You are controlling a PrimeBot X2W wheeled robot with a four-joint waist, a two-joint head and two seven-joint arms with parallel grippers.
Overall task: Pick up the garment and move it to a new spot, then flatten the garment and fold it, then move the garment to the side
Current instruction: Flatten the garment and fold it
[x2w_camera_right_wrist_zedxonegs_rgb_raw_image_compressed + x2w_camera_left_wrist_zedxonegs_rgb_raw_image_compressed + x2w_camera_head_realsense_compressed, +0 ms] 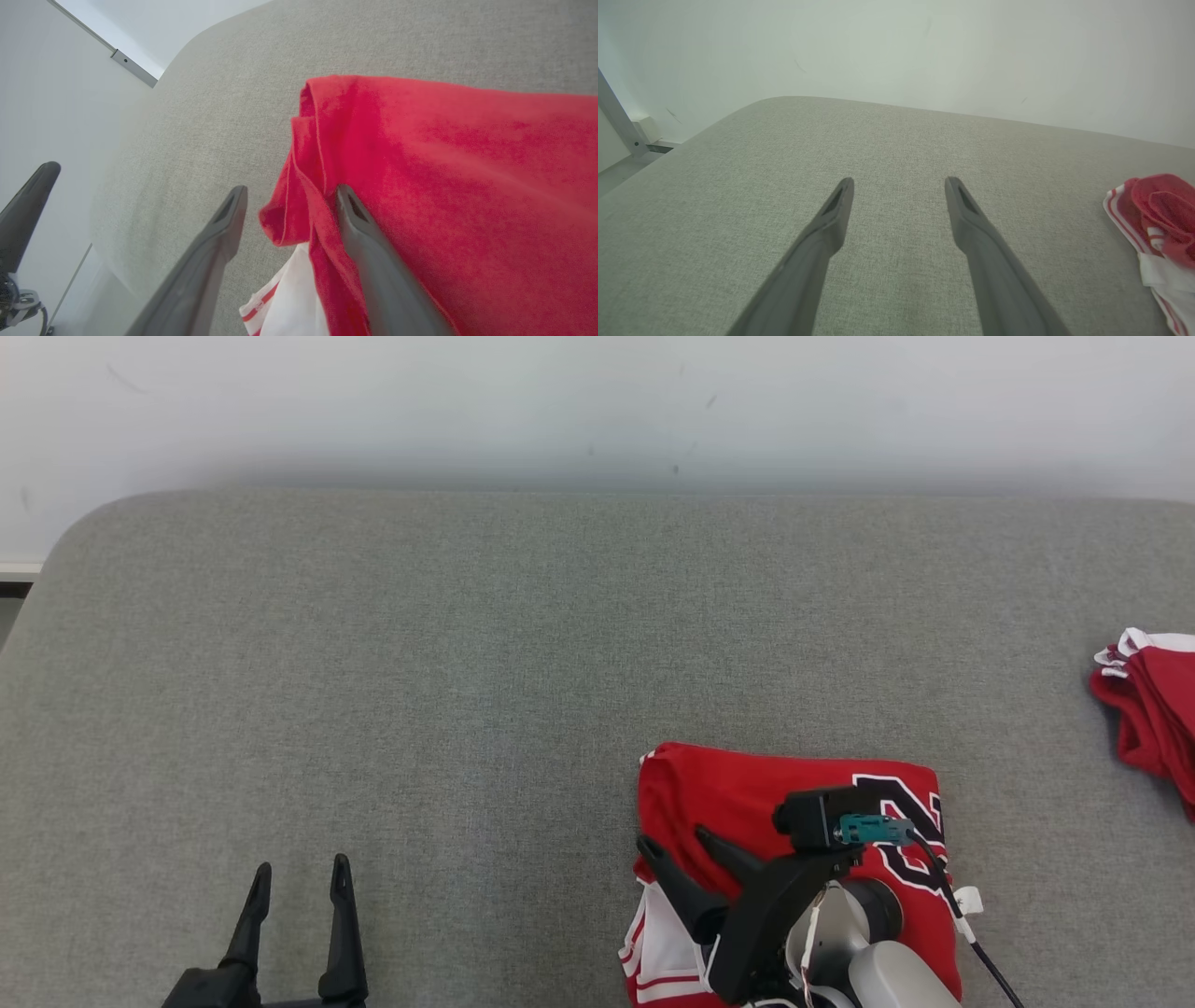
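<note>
The garment (747, 793) is a red jersey with white trim and a black number, lying folded on the grey cushion (523, 663) at the lower right. My right gripper (677, 842) hovers over its left edge, open. In the right wrist view the right gripper (290, 191) straddles the folded red edge (299, 205); one finger (369, 242) rests on the cloth and the other stands over bare cushion. My left gripper (302, 868) is open at the lower left, well apart from the garment. The left gripper (900, 183) holds nothing; the garment (1157, 210) shows at that view's right edge.
A second red and white cloth pile (1153, 709) lies at the cushion's far right edge. A white wall (597, 411) runs behind the cushion. The cushion's rounded left corner (84, 532) drops to the floor. The left gripper's finger (28, 196) shows at the right wrist view's left edge.
</note>
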